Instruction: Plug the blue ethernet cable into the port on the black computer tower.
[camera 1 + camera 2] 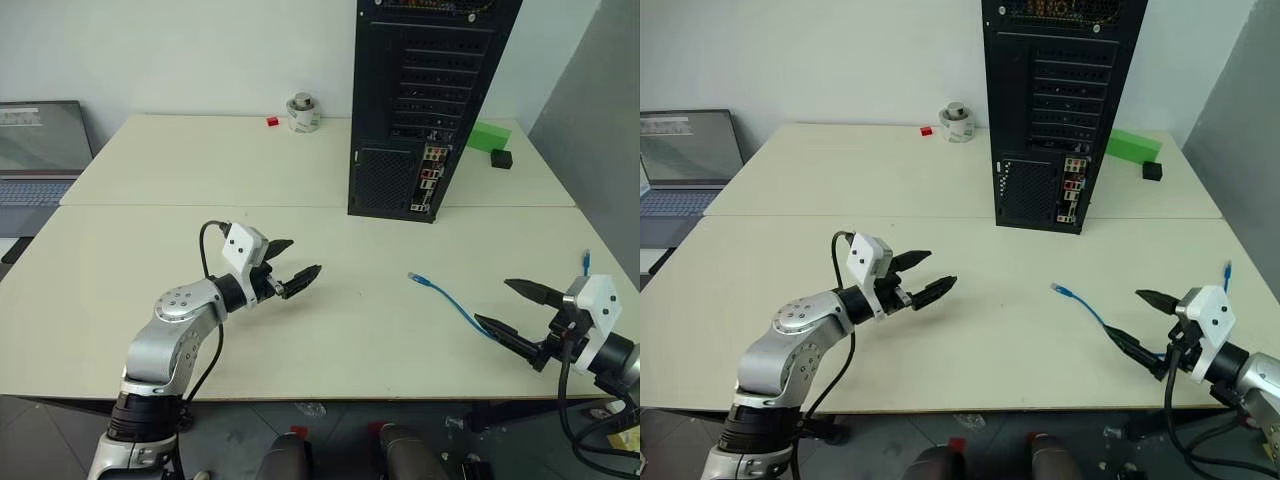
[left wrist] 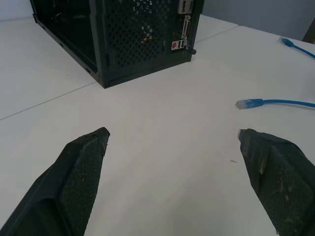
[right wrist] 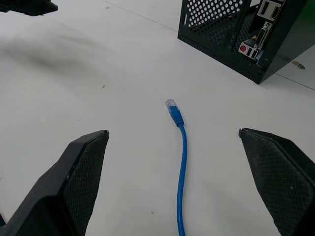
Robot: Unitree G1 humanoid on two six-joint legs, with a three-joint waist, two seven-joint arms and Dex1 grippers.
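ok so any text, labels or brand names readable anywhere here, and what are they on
None can be read.
laptop screen: a window with faint lines, too small to read.
black computer tower: coloured connectors on its back, no legible label.
blue ethernet cable: no print to be seen.
tape roll, green box: no legible marks.

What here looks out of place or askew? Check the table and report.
Nothing is spilled or damaged. The blue ethernet cable lies loose on the table, its plug end pointing toward the black computer tower but unplugged. The tower stands upright. The left gripper and right gripper hold open jaws, empty.
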